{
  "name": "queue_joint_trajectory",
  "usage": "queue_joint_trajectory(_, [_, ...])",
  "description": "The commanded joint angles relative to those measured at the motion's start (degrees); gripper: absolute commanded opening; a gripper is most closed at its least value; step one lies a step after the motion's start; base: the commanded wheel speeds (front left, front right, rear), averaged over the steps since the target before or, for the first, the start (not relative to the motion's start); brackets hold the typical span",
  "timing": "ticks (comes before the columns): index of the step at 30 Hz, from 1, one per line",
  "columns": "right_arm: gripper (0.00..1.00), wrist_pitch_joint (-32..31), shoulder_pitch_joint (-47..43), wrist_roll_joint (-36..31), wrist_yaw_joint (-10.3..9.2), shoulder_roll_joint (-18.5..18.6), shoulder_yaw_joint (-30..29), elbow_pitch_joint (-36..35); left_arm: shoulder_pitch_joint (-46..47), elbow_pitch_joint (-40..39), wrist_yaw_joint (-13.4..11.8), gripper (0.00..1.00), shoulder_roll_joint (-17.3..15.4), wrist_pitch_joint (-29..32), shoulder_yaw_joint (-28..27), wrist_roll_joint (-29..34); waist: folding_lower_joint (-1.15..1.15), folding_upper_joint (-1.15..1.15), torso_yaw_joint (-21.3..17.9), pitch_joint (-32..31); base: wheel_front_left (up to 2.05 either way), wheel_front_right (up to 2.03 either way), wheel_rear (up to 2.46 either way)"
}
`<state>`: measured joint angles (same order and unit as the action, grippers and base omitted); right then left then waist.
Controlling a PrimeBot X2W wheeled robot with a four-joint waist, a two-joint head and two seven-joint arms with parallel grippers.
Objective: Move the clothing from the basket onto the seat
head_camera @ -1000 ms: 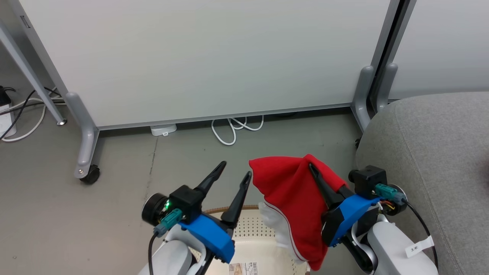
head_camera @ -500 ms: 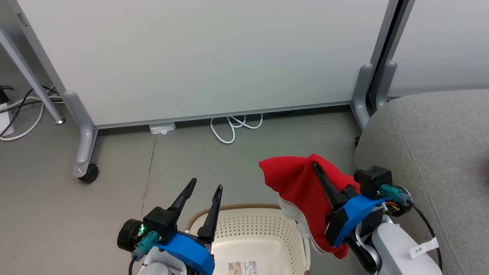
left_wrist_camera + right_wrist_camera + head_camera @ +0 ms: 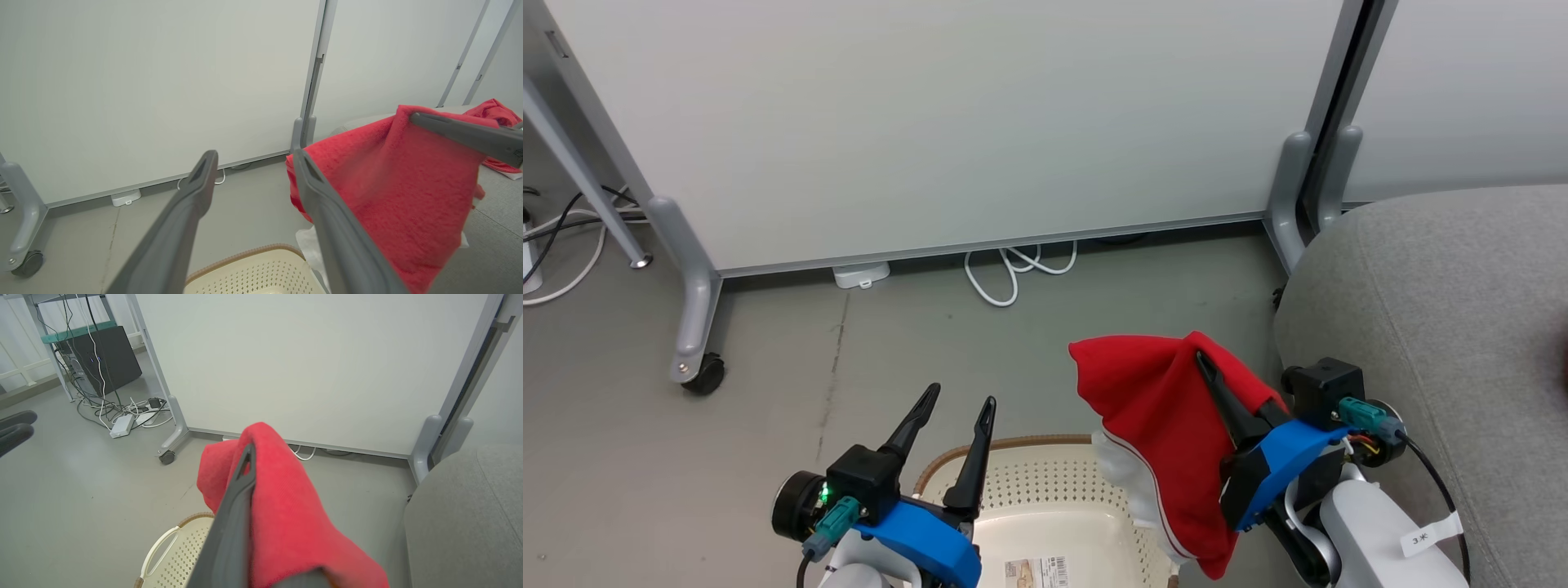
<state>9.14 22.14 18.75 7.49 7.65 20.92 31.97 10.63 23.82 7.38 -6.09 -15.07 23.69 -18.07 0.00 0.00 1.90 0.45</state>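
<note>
A white tag (image 3: 1419, 535) on our right forearm bears marks too small for us to read. A barcode label (image 3: 1039, 570) lies in the bottom of the cream perforated basket (image 3: 1045, 482). The fingers of our right gripper (image 3: 1207, 359) are pinched on a red garment (image 3: 1152, 416) with white trim, held above the basket's right rim, just beside the grey sofa (image 3: 1445, 310). Our left gripper (image 3: 961, 395) hangs over the basket's left rim, fingers parted, holding nothing. A second red garment (image 3: 496, 112) lies on the sofa. Behind stand a wheeled partition (image 3: 947, 122) and a looped white cable (image 3: 1013, 273).
</note>
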Motion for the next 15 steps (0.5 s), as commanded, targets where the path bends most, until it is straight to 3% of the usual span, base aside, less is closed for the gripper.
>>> queue_joint_trajectory(1, [0.0, 0.0, -0.4, -0.3, 0.01, -0.1, -0.2, -0.4, -0.2, -0.3, 0.1, 1.0, 0.0, -0.1, 0.0, 0.2, 0.0, 0.0, -0.4, 0.0, 0.0, 0.0, 0.0])
queue_joint_trajectory(7, [0.0, -0.1, -0.5, -0.4, 0.01, -0.2, -0.4, -0.8, -0.5, -0.4, 0.1, 1.0, -0.2, -0.1, -0.2, 0.1, 0.0, 0.0, -3.3, 0.0, 0.0, 0.0, 0.0])
queue_joint_trajectory(15, [0.0, -0.2, -0.5, -0.5, 0.01, -0.4, -0.4, -1.0, -0.1, -0.7, 0.1, 1.0, -0.4, -0.1, -0.4, 0.2, 0.0, 0.0, -10.1, 0.6, 0.0, 0.0, 0.0])
